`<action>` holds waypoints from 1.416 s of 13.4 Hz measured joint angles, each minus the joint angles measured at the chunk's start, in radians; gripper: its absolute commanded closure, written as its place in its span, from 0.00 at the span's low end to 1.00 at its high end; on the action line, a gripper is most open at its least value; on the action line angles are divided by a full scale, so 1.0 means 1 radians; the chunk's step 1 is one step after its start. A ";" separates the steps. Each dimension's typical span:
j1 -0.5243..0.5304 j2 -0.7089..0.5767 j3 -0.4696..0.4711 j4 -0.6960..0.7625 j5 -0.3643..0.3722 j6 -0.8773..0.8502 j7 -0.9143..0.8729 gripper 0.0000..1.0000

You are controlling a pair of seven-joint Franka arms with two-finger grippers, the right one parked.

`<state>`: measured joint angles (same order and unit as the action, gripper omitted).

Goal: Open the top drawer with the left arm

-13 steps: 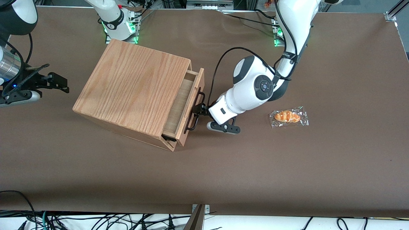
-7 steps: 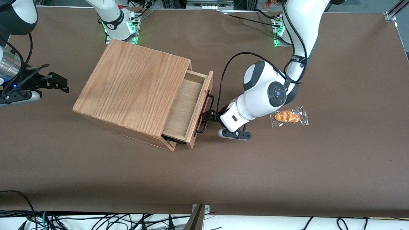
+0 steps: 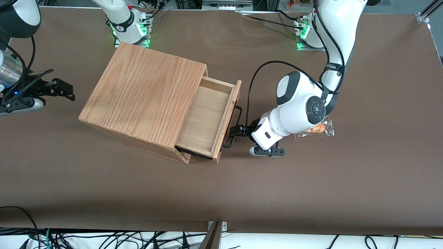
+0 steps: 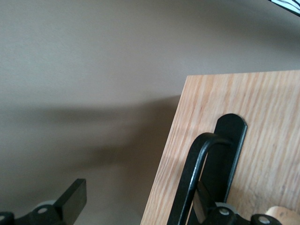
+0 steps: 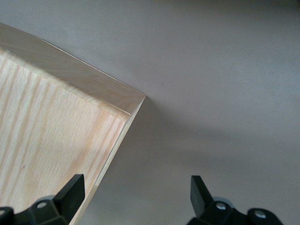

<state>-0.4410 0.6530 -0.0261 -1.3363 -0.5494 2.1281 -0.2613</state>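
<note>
A wide brown worktop (image 3: 104, 180) is seen from above and in front. On it stands an oak-grain cabinet (image 3: 143, 98), set at an angle. The top drawer (image 3: 207, 119) is pulled well out of the cabinet's front, so that its pale wooden floor and low side walls are exposed. A long black U-shaped bar handle (image 3: 233, 126) is mounted on the drawer's plain wood front. The left arm (image 3: 301, 107), white and glossy with a black round joint cap, is bent low over the worktop in front of the drawer. Its black gripper (image 3: 238, 130) is placed at the handle. In the left wrist view the handle's bar (image 4: 190, 180) and its black mounting plate are seen close against the wood grain, with one of the fingers (image 4: 70, 199) well apart from the bar. The fingers are not pinching the bar but spread around it. A wrapped orange pastry (image 3: 316, 129) lies on the worktop, partly hidden under the arm's joint.
</note>
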 measured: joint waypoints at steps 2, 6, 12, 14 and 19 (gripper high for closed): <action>0.013 -0.002 0.000 0.001 0.002 -0.006 0.005 0.00; 0.019 -0.003 0.000 0.004 0.006 -0.015 0.007 0.00; 0.025 -0.021 0.000 0.010 0.009 -0.026 -0.041 0.00; 0.025 -0.032 -0.001 0.017 0.009 -0.056 -0.083 0.00; 0.127 -0.037 0.008 0.115 0.014 -0.247 -0.107 0.00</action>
<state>-0.3141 0.6160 -0.0177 -1.2216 -0.5350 1.8808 -0.3687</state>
